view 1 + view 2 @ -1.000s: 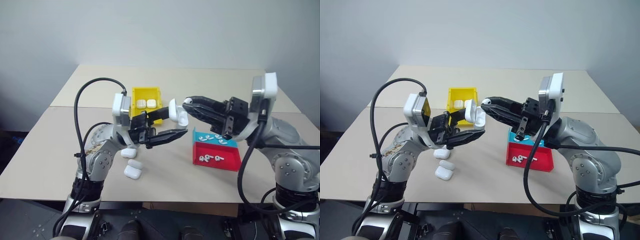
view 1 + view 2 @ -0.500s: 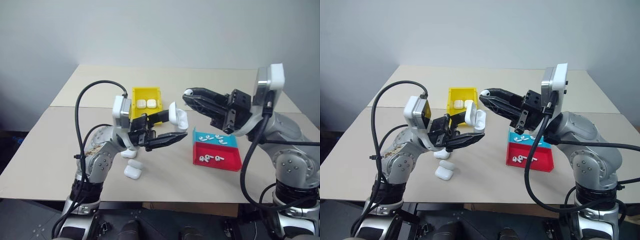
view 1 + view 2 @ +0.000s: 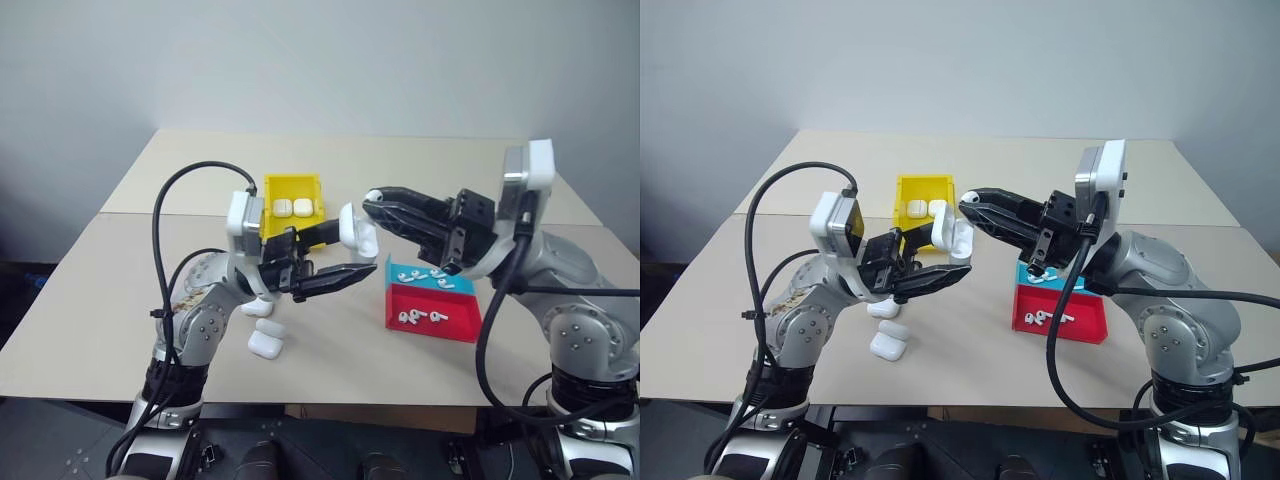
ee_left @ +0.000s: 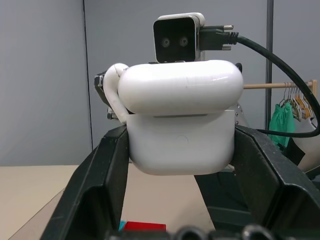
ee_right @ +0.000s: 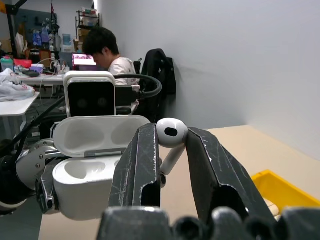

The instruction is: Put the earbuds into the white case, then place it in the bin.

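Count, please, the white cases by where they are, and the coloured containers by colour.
White case held in the left hand: 1
White cases in the yellow bin: 2
White cases loose on the table: 3
Yellow bin: 1
Red tray: 1
Teal tray: 1
Total: 9

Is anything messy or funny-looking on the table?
A little. Three white cases lie loose and jumbled on the table beside the left arm, not in the yellow bin, where two cases sit neatly. Nothing looks broken or spilled.
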You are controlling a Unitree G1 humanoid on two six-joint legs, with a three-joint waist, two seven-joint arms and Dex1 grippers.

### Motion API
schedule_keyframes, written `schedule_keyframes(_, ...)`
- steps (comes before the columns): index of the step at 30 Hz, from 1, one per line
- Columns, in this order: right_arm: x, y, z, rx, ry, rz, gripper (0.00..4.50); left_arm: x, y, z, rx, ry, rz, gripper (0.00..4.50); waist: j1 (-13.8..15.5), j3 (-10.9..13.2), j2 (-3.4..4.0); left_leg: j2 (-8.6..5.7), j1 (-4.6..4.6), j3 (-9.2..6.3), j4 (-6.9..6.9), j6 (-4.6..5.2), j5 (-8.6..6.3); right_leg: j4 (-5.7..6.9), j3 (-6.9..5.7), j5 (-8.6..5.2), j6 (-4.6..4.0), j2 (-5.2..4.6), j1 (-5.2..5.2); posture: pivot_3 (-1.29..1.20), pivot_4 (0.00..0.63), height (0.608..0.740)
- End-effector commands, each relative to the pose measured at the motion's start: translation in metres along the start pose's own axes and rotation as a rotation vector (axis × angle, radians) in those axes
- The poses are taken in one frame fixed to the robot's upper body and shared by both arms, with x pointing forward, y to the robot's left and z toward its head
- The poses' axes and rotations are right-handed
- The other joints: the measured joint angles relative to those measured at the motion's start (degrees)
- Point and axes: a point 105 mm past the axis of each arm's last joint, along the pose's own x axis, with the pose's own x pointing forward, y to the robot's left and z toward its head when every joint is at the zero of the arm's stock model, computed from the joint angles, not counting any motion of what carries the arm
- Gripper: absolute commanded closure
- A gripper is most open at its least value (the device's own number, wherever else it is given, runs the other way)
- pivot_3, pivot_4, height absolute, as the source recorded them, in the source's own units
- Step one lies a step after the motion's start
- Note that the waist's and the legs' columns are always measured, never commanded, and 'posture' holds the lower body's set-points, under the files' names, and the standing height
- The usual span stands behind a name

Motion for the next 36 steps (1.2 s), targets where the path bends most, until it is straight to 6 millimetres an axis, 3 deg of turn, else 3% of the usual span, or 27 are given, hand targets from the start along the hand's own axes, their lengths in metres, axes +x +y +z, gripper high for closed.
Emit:
schedule_keyframes(1, 0.002, 0.009, 0.006, -0.039, -0.009, 0.041, 3.89, 0.006, -0.001, 0.010, 0.050, -0.020, -0.017, 1.72, 0.0, 0.0, 0.00, 0.00, 0.00, 0.00, 0.00, 0.00, 0.00, 0.00, 0.00, 0.00, 0.00, 0.00, 0.00, 0.00, 0.150, 0.740)
schedule_keyframes(18, 0.005, 0.006, 0.020, -0.059, -0.072, 0.019, 3.89, 0.005, -0.005, 0.005, 0.027, -0.007, -0.021, 1.72, 0.0, 0.0, 0.00, 0.00, 0.00, 0.00, -0.01, 0.00, 0.00, 0.00, 0.00, 0.00, 0.00, 0.00, 0.00, 0.00, 0.150, 0.740)
schedule_keyframes(28, 0.003, 0.016, 0.008, -0.068, -0.015, 0.054, 3.89, 0.008, 0.002, 0.008, 0.041, -0.003, -0.012, 1.72, 0.0, 0.0, 0.00, 0.00, 0.00, 0.01, 0.00, 0.00, 0.00, -0.01, 0.00, 0.00, 0.00, 0.00, 0.00, 0.00, 0.150, 0.740)
schedule_keyframes(36, 0.004, 0.011, 0.003, -0.096, 0.012, 0.016, 3.89, 0.008, -0.001, 0.010, 0.037, -0.011, -0.020, 1.72, 0.0, 0.0, 0.00, 0.00, 0.00, 0.00, -0.02, 0.00, 0.00, -0.01, 0.00, 0.00, 0.00, 0.00, -0.02, 0.00, 0.150, 0.740)
